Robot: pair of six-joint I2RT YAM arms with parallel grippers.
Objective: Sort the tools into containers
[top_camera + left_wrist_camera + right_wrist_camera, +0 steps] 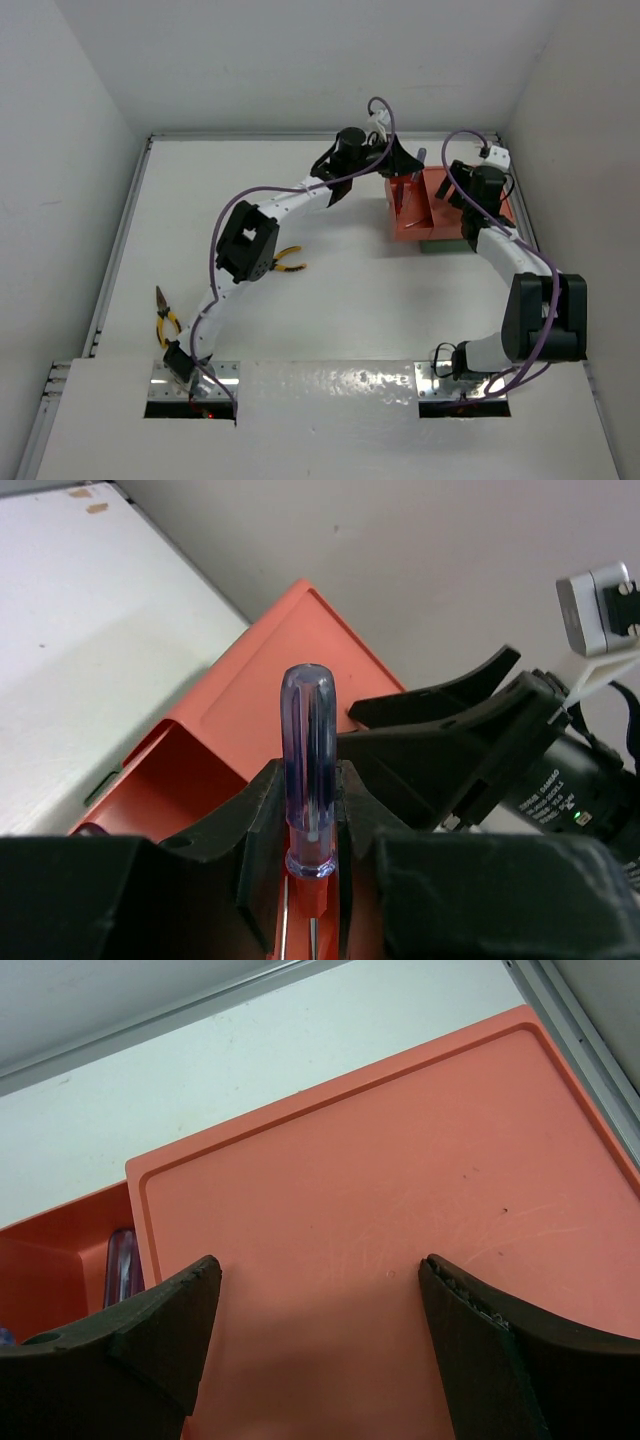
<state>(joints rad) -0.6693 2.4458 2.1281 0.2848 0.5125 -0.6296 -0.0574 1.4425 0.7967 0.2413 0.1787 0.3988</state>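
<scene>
Table (350,310): white, flat top, with a pale metal rail (118,250) along its left edge.

Items lying directly on it:
- Yellow-handled pliers (166,322), near the left edge, dark jaws pointing toward the far side.
- Second pair of pliers (290,264), nearer the middle, partly hidden under the left arm, well apart from the first.
- Dark green tray (437,246), far right. Only a sliver shows beneath the orange-red tray (425,232) stacked on it.
- Two shiny mounting plates (225,375) at the near edge.

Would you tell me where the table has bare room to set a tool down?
Bare table lies between the central pliers and the orange tray, and at the far-left corner. Crowded at the tray: left end effector, right end effector.
</scene>
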